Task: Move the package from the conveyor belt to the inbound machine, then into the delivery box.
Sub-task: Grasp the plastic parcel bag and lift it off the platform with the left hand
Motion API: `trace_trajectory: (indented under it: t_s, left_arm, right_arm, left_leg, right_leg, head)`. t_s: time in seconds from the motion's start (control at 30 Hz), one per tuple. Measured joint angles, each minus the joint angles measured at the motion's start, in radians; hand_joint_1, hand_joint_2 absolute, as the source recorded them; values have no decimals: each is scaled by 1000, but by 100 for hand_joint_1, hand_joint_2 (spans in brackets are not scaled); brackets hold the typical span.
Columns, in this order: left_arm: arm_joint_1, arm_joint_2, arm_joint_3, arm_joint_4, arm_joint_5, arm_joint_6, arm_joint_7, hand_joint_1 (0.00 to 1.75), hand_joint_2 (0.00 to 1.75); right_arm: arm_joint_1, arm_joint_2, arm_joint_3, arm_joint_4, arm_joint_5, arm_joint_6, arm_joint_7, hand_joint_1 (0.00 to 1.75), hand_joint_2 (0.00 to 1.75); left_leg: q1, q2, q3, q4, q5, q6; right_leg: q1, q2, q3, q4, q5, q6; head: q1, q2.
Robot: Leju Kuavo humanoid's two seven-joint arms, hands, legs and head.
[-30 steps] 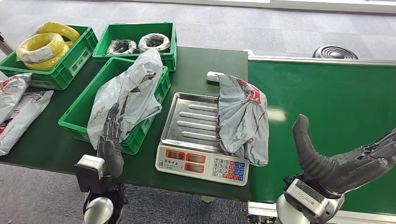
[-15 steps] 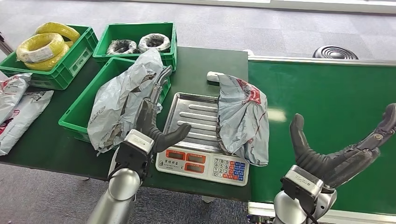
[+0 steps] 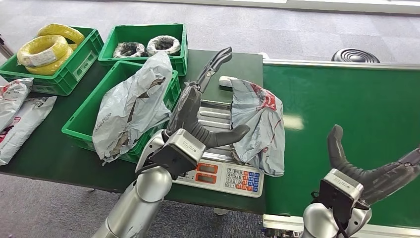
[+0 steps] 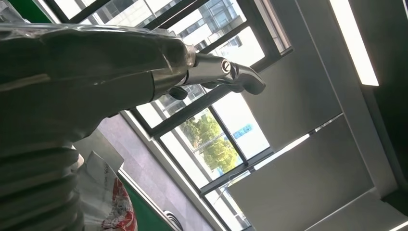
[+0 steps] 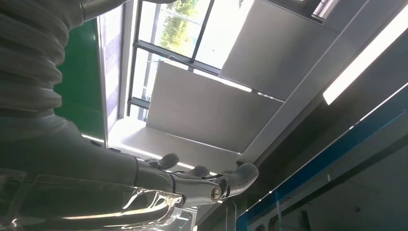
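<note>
The head view lays out the whole scene: a dark green surface (image 3: 54, 153) with a weighing scale (image 3: 215, 171) near its front edge, a grey package (image 3: 257, 126) draped over the right side of the scale's steel tray and hanging past its right edge, and the green conveyor belt (image 3: 346, 109) just right of it. To the left of the scale stands a green crate (image 3: 84, 124) with another grey bag (image 3: 131, 106) slumped over its rim. Two further crates stand at the far left; one holds yellow cable coils (image 3: 44, 49).

The wrist views point upward. The left wrist view shows windows (image 4: 211, 139), trees beyond them and a ceiling light strip, plus a corner of the package's red print. The right wrist view shows a strip of the belt, wall panels and another ceiling light.

The left robot hand (image 3: 205, 111) is raised over the scale tray, just left of the package. Its fingers (image 3: 213, 67) stretch up and away toward the far side, the thumb juts right toward the package, and it holds nothing. Whether the thumb tip touches the package I cannot tell.

The right robot hand (image 3: 376, 171) hovers above the near part of the belt, thumb upright, fingers spread to the right, palm empty.
</note>
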Motion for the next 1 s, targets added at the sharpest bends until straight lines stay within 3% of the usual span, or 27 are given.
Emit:
trace_trajectory:
  t_s: [0.3, 0.57, 0.67, 0.87, 1.0]
  left_arm:
    - [-18, -2, -17, 10, -7, -13, 7, 0, 175]
    - [-110, -45, -144, 92, -117, -68, 94, 0, 175]
    - [-128, -50, -185, 204, -194, -7, 117, 0, 175]
    - [-127, -50, -217, 570, -314, 219, 88, 0, 175]
    - [-118, -49, -226, 752, -358, 295, 107, 0, 175]
  right_arm:
    - [0, 0, -17, 0, -1, 0, 15, 0, 175]
    - [-7, 0, -96, -3, -40, 0, 25, 0, 175]
    - [-6, 0, -109, -18, -36, 0, 36, 0, 175]
    - [5, 0, -98, -42, 0, 0, 71, 0, 175]
    - [10, 0, -78, -40, 2, 0, 69, 0, 175]
  left_leg:
    - [0, 0, 0, 0, 0, 0]
    - [-1, -1, 0, 0, 0, 1]
    - [-1, 0, 0, 0, -1, 1]
    - [0, 0, 1, 0, 0, 1]
    - [-1, 0, 0, 0, 0, 1]
  right_leg:
    - [0, 0, 0, 0, 0, 0]
    - [-1, 0, 0, 0, 0, 0]
    - [-1, 0, 0, 0, 0, 0]
    - [-1, 0, 1, 0, 0, 0]
    - [-1, 0, 1, 0, 0, 0]
  head:
    - [0, 0]
    - [0, 0]
    - [0, 0]
    - [0, 0]
    - [0, 0]
